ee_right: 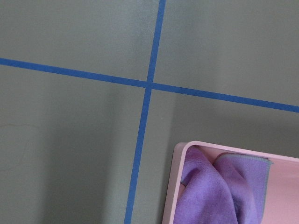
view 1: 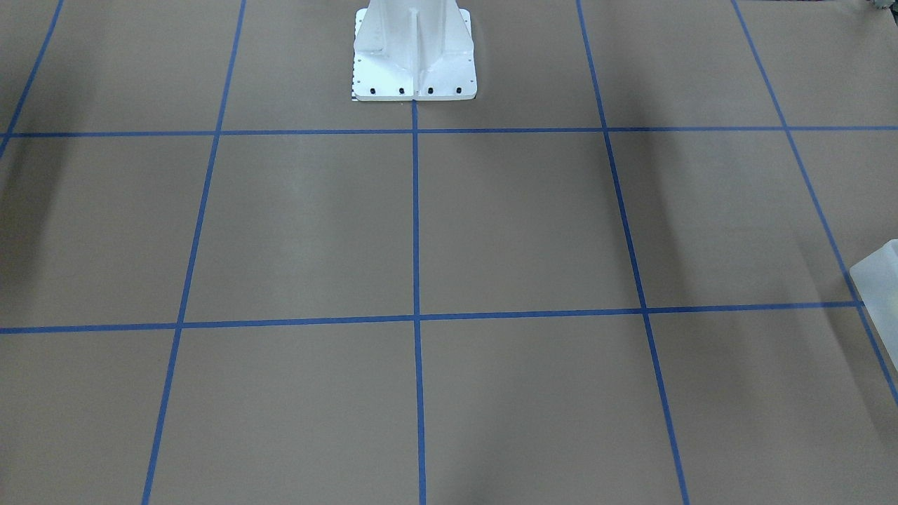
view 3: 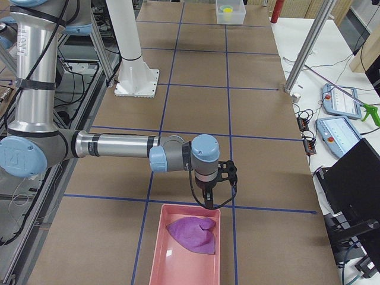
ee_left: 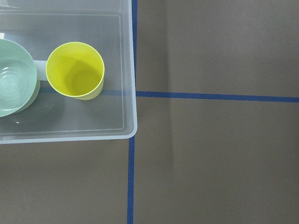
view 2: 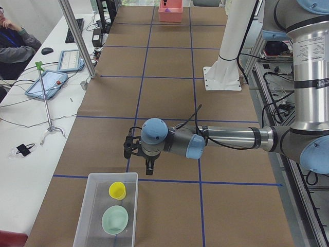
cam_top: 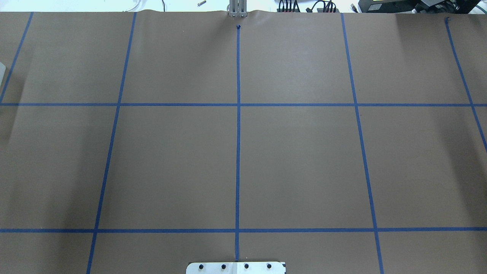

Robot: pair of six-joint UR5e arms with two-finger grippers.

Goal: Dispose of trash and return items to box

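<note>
Find the box [view 2: 112,175] at the table's left-arm end, holding the yellow cup [view 2: 117,190] and green bowl [view 2: 114,219], apparently as returned items. The purple cloth [view 3: 191,233] lies in the pink tray [view 3: 155,249]. The left gripper [view 2: 141,159] and right gripper [view 3: 215,189] hover beside these bins, both holding nothing, but you cannot tell their opening.

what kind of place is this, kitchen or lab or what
Most likely a robotics lab: a paper-covered table gridded with blue tape, the left arm stretched over it, and teach pendants on a side bench.
</note>
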